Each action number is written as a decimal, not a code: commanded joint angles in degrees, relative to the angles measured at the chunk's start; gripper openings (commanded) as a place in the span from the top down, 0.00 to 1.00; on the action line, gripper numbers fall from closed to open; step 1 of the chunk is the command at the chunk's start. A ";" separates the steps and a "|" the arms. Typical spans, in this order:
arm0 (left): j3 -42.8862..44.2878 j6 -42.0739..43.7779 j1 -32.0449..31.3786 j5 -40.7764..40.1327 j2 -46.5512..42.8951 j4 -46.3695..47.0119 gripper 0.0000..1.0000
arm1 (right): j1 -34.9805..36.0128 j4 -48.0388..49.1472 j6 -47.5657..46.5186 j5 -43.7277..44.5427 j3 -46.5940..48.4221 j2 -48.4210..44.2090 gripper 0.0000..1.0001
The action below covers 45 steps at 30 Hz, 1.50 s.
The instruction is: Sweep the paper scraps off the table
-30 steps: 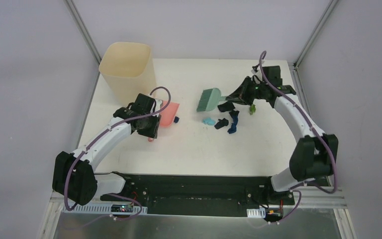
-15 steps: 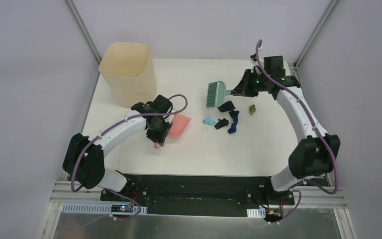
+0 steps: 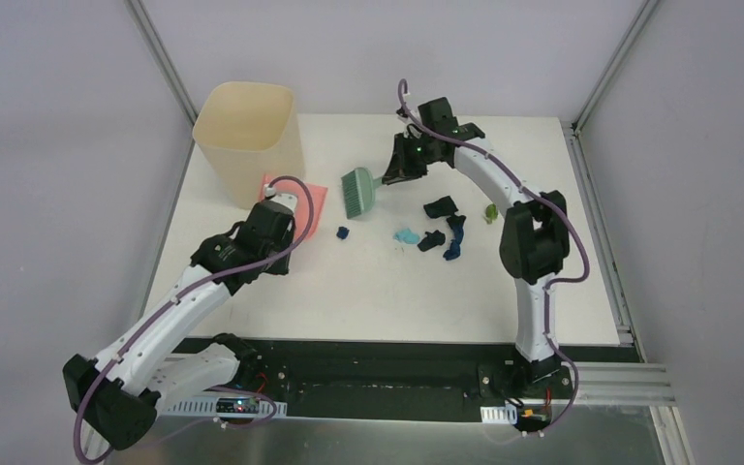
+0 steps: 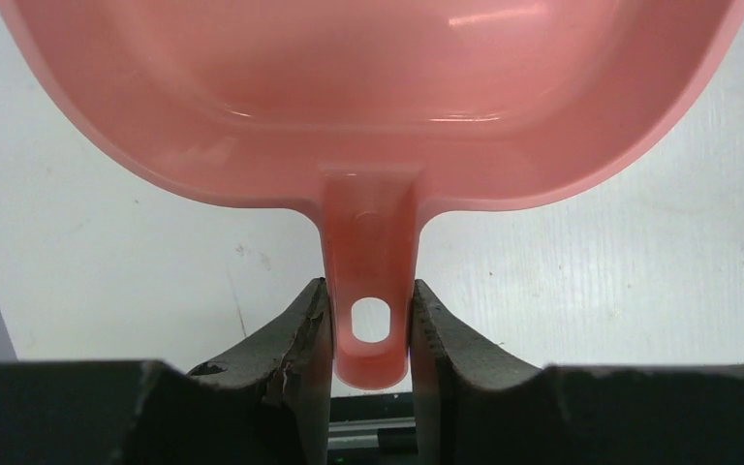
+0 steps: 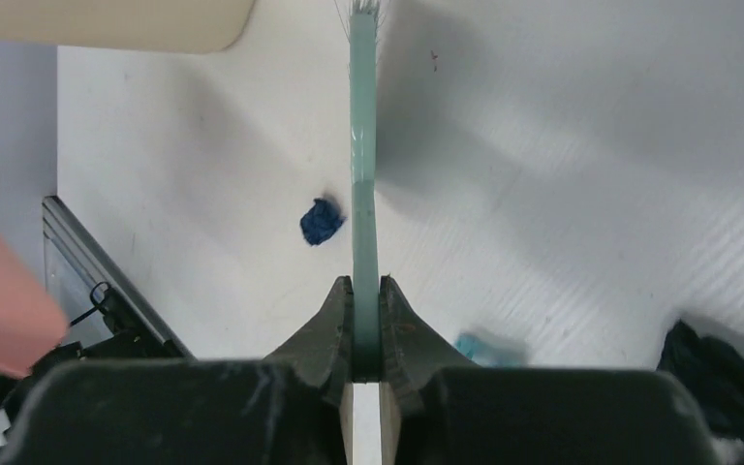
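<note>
My left gripper [image 3: 284, 206] [image 4: 368, 329] is shut on the handle of the pink dustpan [image 3: 308, 201] [image 4: 378, 107], which is held above the white table [image 3: 368, 281] next to the bin. My right gripper [image 3: 392, 172] [image 5: 366, 320] is shut on the handle of the teal brush [image 3: 358, 191] [image 5: 363, 165], held over the table's middle back. A dark blue scrap [image 3: 343, 232] [image 5: 320, 220] lies between dustpan and brush. A light blue scrap [image 3: 406, 235] [image 5: 480, 346], black scraps [image 3: 440, 207], dark blue scraps [image 3: 455, 238] and a green scrap [image 3: 491, 212] lie to the right.
A tall cream bin [image 3: 250, 138] stands at the table's back left, just behind the dustpan. Metal frame posts rise at the back corners. The black base rail [image 3: 378, 363] runs along the near edge.
The right gripper carried the brush left, from above the scrap cluster toward the dustpan. The left gripper moved the dustpan back and left, next to the bin, uncovering the dark blue scrap.
</note>
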 commanded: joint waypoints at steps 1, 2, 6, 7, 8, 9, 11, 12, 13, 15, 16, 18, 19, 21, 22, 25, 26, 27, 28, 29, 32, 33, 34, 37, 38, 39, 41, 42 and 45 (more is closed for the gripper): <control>-1.68 -0.97 1.21 -5.91 -4.18 6.68 1.00 | 1.01 8.52 -0.80 -0.05 2.94 6.12 1.00; -1.54 -0.81 1.24 -5.81 -3.46 6.47 1.00 | 1.41 10.29 -0.80 -0.05 2.94 7.33 1.00; -0.17 -0.34 1.25 -2.07 1.09 5.68 1.00 | 2.68 12.77 -0.80 -0.05 1.51 9.59 1.00; 0.19 -0.25 1.25 -1.27 2.30 5.54 1.00 | 2.67 12.78 -0.80 -0.05 0.55 9.27 1.00; 0.51 -0.15 1.29 -0.73 3.26 5.23 1.00 | 2.55 12.63 -0.80 -0.05 -0.71 8.38 1.00; 0.81 -0.06 1.25 -0.34 3.98 4.96 1.00 | 2.28 12.62 -0.80 -0.05 -2.19 7.11 1.00; 1.00 0.21 1.20 0.46 4.58 5.05 1.00 | 1.71 12.60 -0.80 -0.05 -6.96 3.81 1.00; 0.88 0.37 1.24 0.86 4.57 5.22 1.00 | 1.43 12.59 -0.80 -0.05 -8.90 2.06 1.00; 0.78 0.40 1.26 1.14 4.37 5.45 1.00 | 1.28 12.67 -0.80 -0.05 -10.99 -0.03 1.00; 0.52 0.55 1.29 1.44 4.09 5.80 1.00 | 0.91 13.48 -0.80 -0.05 -15.38 -4.76 1.00; 0.47 0.66 1.27 1.47 3.97 5.82 1.00 | 0.75 14.77 -0.80 -0.05 -17.86 -6.97 1.00; 0.43 0.59 1.34 1.57 3.92 5.90 1.00 | 0.36 14.55 -0.80 -0.05 -21.68 -11.04 1.00; 0.46 0.64 1.33 1.63 3.99 5.91 1.00 | -0.04 13.13 -0.80 -0.05 -22.91 -13.08 1.00; 0.42 0.69 1.32 1.84 4.13 5.91 1.00 | -1.00 8.18 -0.80 -0.05 -23.90 -16.62 1.00; 0.53 0.75 1.31 1.98 4.26 5.84 1.00 | -1.65 5.46 -0.80 -0.05 -23.53 -18.02 1.00; 0.59 0.84 1.29 2.51 4.44 5.82 1.00 | -2.62 0.46 -7.61 -10.33 -20.50 -20.79 1.00; 0.68 0.92 1.33 2.55 4.44 5.82 1.00 | -2.58 0.24 9.01 -14.59 -19.66 -20.89 1.00; 0.72 0.93 1.32 2.46 4.40 5.82 1.00 | -2.62 1.65 12.66 -18.40 -19.70 -20.78 1.00; 0.77 0.91 1.33 2.39 4.32 5.82 1.00 | -2.56 7.03 16.01 -22.83 -20.67 -20.64 1.00; 0.85 0.84 1.38 2.24 4.21 5.80 1.00 | -2.31 12.58 19.36 -24.47 -22.29 -20.42 1.00; 0.66 0.45 1.42 1.05 2.83 5.73 1.00 | -0.70 25.09 32.83 -34.57 -24.64 -17.73 1.00; 0.46 0.27 1.36 0.52 2.11 5.78 1.00 | -0.03 25.32 33.68 -35.02 -23.90 -16.61 1.00; 0.22 0.05 1.39 0.07 1.34 5.87 1.00 | 0.54 24.77 33.51 -34.84 -22.88 -15.60 1.00; -0.45 -0.20 1.38 -1.67 -0.45 6.22 1.00 | 1.68 22.48 33.41 -32.97 -19.57 -12.07 1.00; -0.46 -0.33 1.42 -2.20 -0.82 6.09 1.00 | 1.90 21.74 33.39 -32.21 -18.18 -10.97 1.00; -0.42 -0.39 1.41 -2.64 -1.09 6.12 1.00 | 2.08 21.03 33.35 -31.36 -17.41 -9.83 1.00; -0.59 -0.40 1.42 -3.04 -1.13 6.15 1.00 | 2.74 19.92 33.31 -30.60 -16.05 -7.21 1.00; -0.51 -0.44 1.42 -3.02 -0.93 6.15 1.00 | 3.00 19.36 33.19 -30.17 -15.46 -6.18 1.00; -0.29 -0.36 1.41 -2.88 -0.08 5.92 1.00 | 3.81 14.68 29.62 -26.35 -13.81 -4.22 1.00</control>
